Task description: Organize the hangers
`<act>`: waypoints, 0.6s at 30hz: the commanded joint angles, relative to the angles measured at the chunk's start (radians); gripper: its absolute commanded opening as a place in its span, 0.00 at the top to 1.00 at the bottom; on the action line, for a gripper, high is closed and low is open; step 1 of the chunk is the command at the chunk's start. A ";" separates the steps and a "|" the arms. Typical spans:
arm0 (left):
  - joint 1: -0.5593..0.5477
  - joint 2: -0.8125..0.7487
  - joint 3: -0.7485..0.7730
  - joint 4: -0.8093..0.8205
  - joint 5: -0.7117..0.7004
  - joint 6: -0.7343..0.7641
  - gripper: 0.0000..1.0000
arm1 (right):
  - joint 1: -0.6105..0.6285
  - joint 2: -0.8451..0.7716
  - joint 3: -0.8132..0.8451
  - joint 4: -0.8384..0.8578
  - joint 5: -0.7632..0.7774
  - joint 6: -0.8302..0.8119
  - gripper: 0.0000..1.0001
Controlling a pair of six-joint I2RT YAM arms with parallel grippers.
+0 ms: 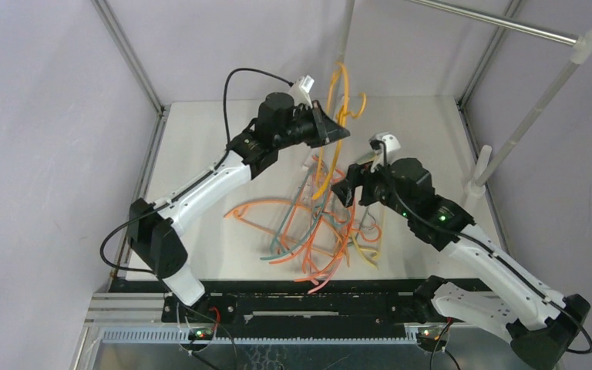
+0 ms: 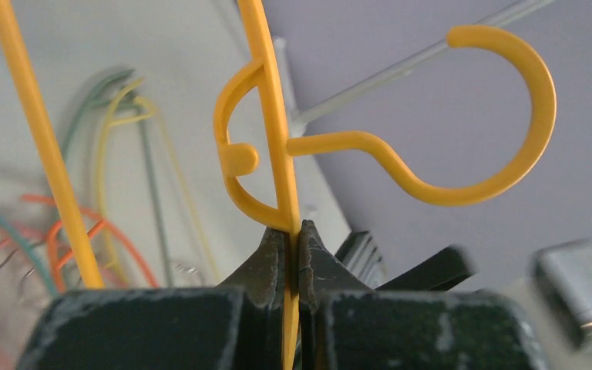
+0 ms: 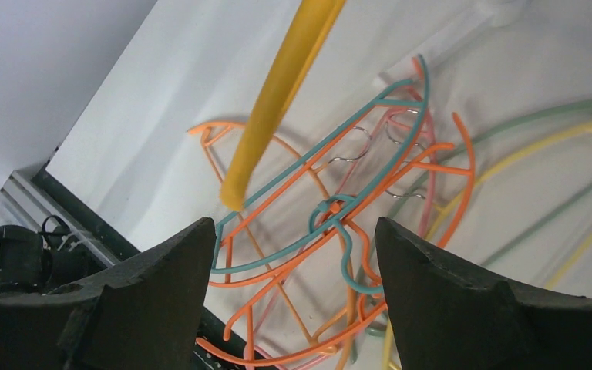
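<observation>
Hangers [image 1: 316,235]: tangled heap well below rack rail [image 1: 493,21]; yellow hanger [image 2: 276,139] held nearer rail, pinched in left gripper [image 2: 293,231]. Right gripper [image 3: 289,239] spread, empty, lower beneath rail. Keep hook [image 2: 509,116] facing rail; lift slowly, unsnagged.

The top camera looks down from behind on the tabletop [image 1: 200,139]. Wrist cameras sit close behind left tool [image 2: 293,231] and right tool [image 3: 293,231]; all show the hangers [image 1: 316,235].
</observation>
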 commanded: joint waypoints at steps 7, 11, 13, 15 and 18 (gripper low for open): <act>-0.073 0.055 0.149 0.263 0.075 -0.171 1.00 | 0.064 0.091 0.009 0.168 0.075 0.011 0.17; -0.090 0.060 0.145 0.272 0.083 -0.180 1.00 | 0.064 0.104 0.009 0.180 0.140 -0.003 0.17; -0.094 0.055 0.143 0.264 0.080 -0.178 1.00 | 0.064 0.105 0.009 0.183 0.174 -0.008 0.19; -0.094 0.050 0.139 0.259 0.080 -0.178 1.00 | 0.064 0.106 0.009 0.180 0.197 -0.015 0.31; -0.095 0.041 0.134 0.250 0.076 -0.172 1.00 | 0.064 0.101 0.009 0.152 0.214 -0.021 0.75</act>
